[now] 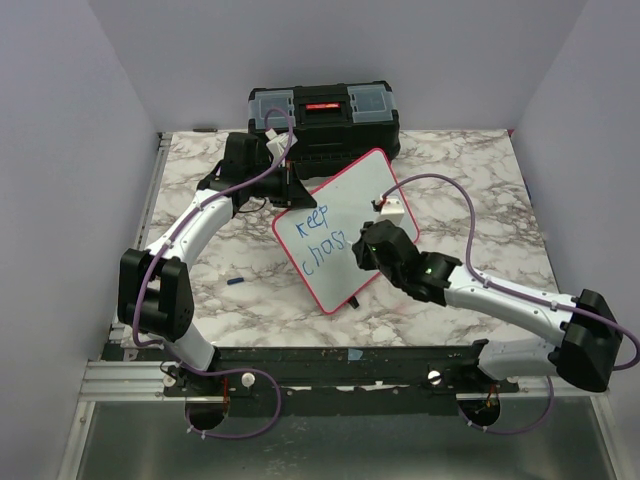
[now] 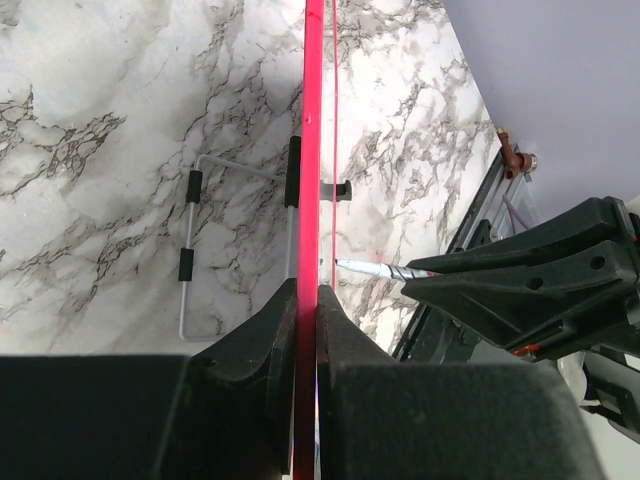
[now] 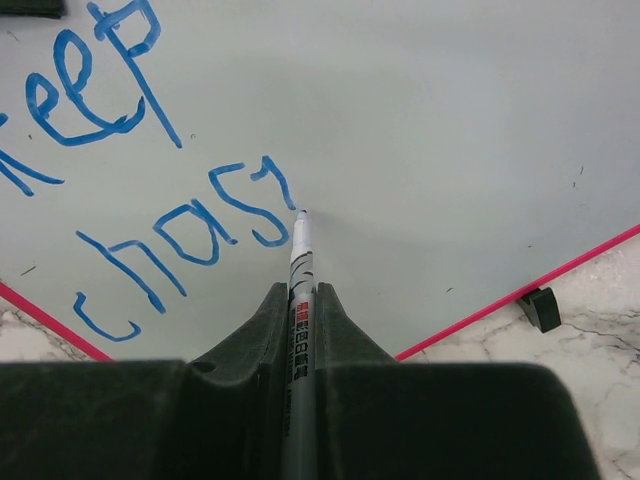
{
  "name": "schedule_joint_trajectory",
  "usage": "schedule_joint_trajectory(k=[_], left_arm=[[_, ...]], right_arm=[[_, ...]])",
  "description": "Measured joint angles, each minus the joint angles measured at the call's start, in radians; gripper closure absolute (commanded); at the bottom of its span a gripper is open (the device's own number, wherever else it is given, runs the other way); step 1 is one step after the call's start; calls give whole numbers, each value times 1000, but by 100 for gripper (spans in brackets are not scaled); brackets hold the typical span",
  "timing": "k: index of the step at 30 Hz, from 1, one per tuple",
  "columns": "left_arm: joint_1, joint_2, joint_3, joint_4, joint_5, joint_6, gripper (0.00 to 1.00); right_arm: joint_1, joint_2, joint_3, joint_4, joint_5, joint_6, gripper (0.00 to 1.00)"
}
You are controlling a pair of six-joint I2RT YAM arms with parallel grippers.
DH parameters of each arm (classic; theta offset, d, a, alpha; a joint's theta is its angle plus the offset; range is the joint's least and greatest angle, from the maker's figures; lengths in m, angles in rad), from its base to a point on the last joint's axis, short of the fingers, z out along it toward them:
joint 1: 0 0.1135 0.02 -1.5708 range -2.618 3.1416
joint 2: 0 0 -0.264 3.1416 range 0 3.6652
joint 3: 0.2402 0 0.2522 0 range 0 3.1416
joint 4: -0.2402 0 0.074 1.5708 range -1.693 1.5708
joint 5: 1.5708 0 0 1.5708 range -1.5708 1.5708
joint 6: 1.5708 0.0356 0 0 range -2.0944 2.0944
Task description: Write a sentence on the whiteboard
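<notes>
The whiteboard (image 1: pixel 372 187), white with a thin red rim, stands tilted on the marble table. Blue marker words (image 1: pixel 318 238) on it read "keep" and "chas"; the right wrist view shows them close up (image 3: pixel 190 235). My left gripper (image 1: pixel 286 190) is shut on the board's upper left red rim (image 2: pixel 312 150), which sits edge-on between its fingers. My right gripper (image 1: pixel 362 246) is shut on a grey marker (image 3: pixel 300 275). The marker's tip touches the board just right of the "s". The marker tip also shows in the left wrist view (image 2: pixel 365 268).
A black toolbox (image 1: pixel 325 115) with clear lid compartments stands behind the board. A small blue cap (image 1: pixel 237 282) lies on the table left of the board. A wire stand (image 2: pixel 188 240) sits behind the board, and a black foot (image 3: pixel 541 308) at its lower edge.
</notes>
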State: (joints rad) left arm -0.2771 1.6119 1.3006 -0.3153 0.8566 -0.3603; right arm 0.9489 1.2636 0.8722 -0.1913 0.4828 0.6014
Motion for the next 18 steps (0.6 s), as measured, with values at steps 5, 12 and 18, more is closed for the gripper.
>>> schedule_joint_trajectory(k=[5, 12, 18], left_arm=[[0, 0, 0, 0, 0, 0, 100], [0, 0, 0, 0, 0, 0, 100], [0, 0, 0, 0, 0, 0, 100]], right_arm=[[0, -2, 17, -27, 6, -5, 99], [0, -8, 60, -12, 5, -29, 99], [0, 25, 116, 23, 6, -53, 99]])
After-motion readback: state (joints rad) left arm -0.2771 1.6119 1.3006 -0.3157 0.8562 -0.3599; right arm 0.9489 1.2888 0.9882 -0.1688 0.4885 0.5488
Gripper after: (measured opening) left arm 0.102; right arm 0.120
